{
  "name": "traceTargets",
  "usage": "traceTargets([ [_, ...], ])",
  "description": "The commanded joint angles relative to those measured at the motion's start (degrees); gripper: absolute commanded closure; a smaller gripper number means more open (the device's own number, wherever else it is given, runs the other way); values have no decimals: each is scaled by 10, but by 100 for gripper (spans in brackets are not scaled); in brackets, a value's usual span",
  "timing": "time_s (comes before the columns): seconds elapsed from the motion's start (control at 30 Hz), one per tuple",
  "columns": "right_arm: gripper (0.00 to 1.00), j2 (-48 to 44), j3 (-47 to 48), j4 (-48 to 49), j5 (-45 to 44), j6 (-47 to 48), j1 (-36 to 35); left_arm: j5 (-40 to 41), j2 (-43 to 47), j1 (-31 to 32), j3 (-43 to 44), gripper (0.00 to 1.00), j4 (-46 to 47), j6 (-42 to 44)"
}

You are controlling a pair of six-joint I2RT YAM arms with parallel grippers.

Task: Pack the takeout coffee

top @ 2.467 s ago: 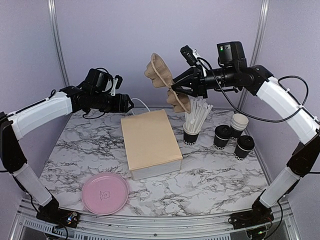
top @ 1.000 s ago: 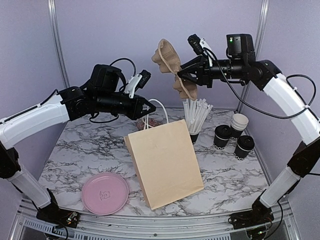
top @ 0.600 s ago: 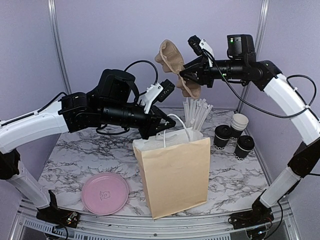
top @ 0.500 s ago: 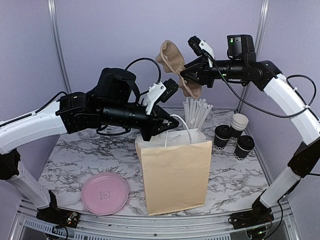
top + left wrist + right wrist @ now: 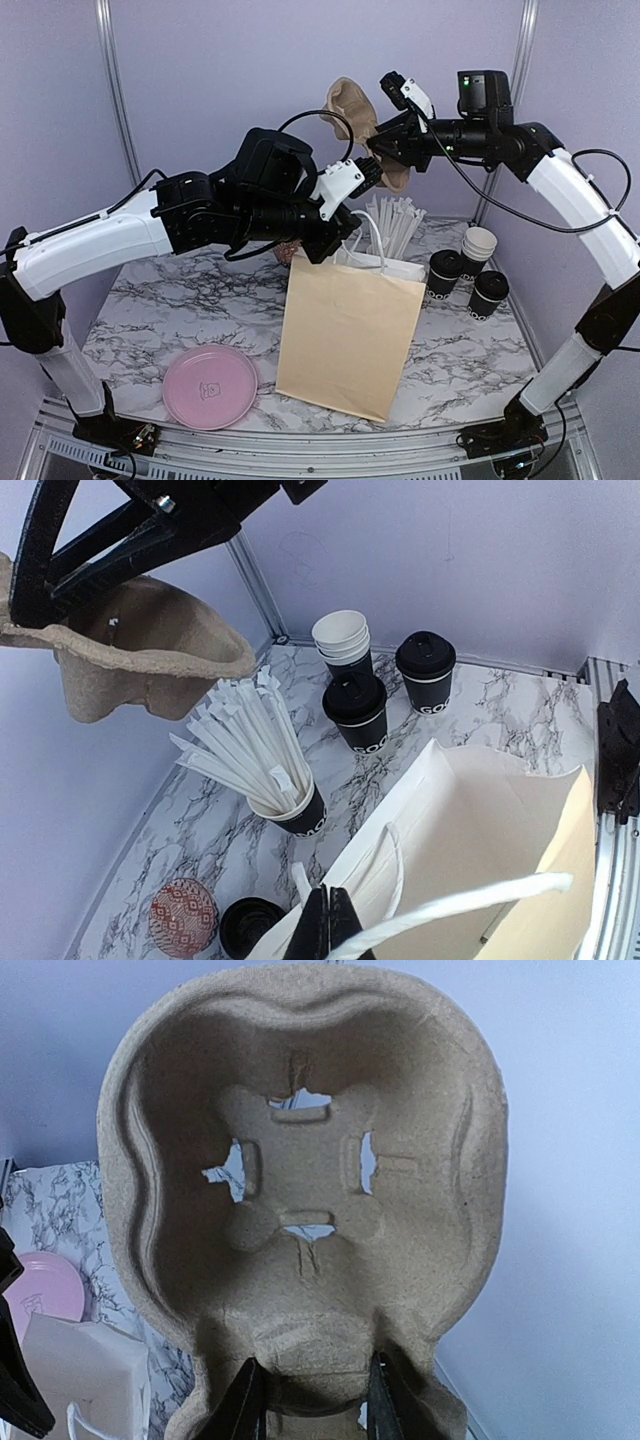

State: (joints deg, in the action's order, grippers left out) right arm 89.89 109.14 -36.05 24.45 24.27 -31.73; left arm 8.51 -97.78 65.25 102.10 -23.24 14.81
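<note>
The marble counter [image 5: 160, 300] is carrying all items but the cup carrier. A tan paper bag [image 5: 345, 335] is standing at mid-counter toward the near edge, mouth open, leaning slightly. Whether its base is bearing fully on the counter cannot be told.

The left hand [image 5: 328, 925] is reaching over the bag mouth, fingers pressed together and pinching the bag's white handle [image 5: 450, 905].

The right hand [image 5: 310, 1400] is hanging high over the far edge, fingers clamping the narrow middle of a brown pulp cup carrier [image 5: 300, 1180] held clear of the counter.

A pink plate [image 5: 210, 385] is lying at the near left corner; its centre mark is unreadable.

A black cup of white straws [image 5: 290, 815] is standing behind the bag.

The lidded black cups [image 5: 357, 710], two in number, are standing near the right edge toward the far corner, outside the bag. White letters "GO" are showing near each base, the rest turned away. A stack of open cups [image 5: 342, 640] is standing just beside them.
</note>
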Motion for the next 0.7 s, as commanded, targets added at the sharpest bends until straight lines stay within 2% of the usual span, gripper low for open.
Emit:
traceTargets([
  [0.0,78,-13,5,25,-14,1,5,13,9,4,17,100,-21,8],
  [0.23,78,-16,6,12,0,0,5,57,81,65,-94,100,-20,-43],
  [0.27,78,-15,8,7,8,-1,5,47,93,74,-109,97,-21,-49],
  [0.37,77,-17,13,-9,35,-6,5,30,117,94,-134,73,-23,-67],
  [0.5,77,-25,13,-29,69,-13,5,24,139,109,-129,47,-37,-76],
  [0.6,77,-36,10,-41,79,-15,5,3,158,114,-108,34,-73,-76],
  [0.67,77,-44,2,-45,82,-13,5,-17,174,115,-89,30,-114,-72],
])
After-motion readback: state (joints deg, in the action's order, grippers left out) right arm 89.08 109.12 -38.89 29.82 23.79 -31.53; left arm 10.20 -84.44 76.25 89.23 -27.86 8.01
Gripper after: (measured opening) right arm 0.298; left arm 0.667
